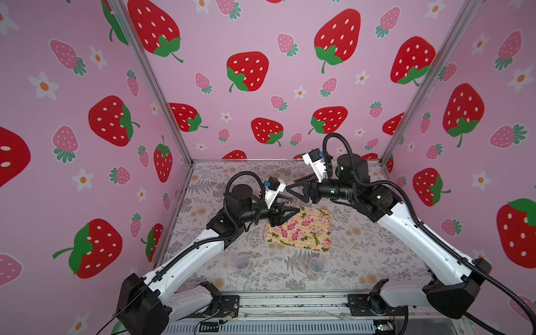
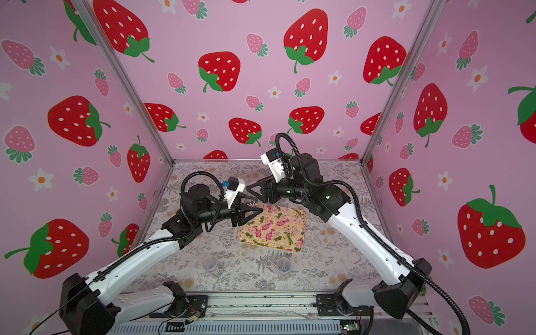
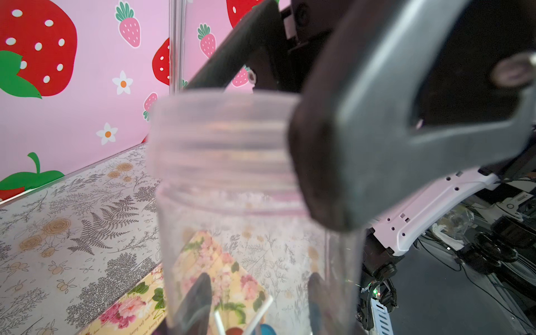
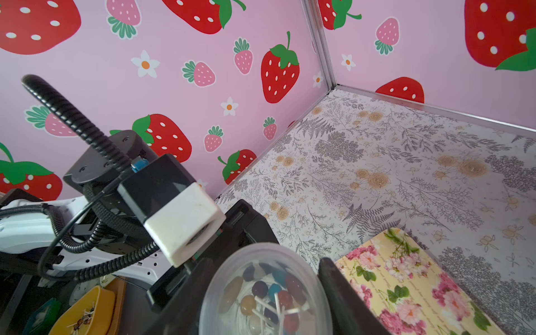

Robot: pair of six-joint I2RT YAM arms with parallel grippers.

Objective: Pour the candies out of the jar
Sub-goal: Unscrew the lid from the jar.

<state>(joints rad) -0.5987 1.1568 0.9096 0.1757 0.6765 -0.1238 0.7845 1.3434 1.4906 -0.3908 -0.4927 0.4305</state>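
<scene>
A clear jar (image 3: 240, 232) hangs in the air over the far left corner of the flowered tray (image 1: 326, 229), (image 2: 301, 226). My left gripper (image 3: 258, 304) is shut on its body; both fingers show through the plastic. The candies (image 4: 275, 293), round heads in red, blue, orange and dark colours on white sticks, lie inside the jar. A frosted lid (image 3: 223, 139) caps the jar. My right gripper (image 4: 264, 290) has come in from the right, and its fingers (image 4: 333, 287) press the lid from both sides. In both top views the two grippers (image 1: 285, 213) (image 1: 290, 187) meet at the jar (image 2: 251, 204).
Two more small clear jars (image 1: 242, 264) (image 1: 315, 265) stand near the table's front edge. The strawberry walls close in the left, back and right sides. A yellow bowl (image 4: 84, 313) sits outside the cell.
</scene>
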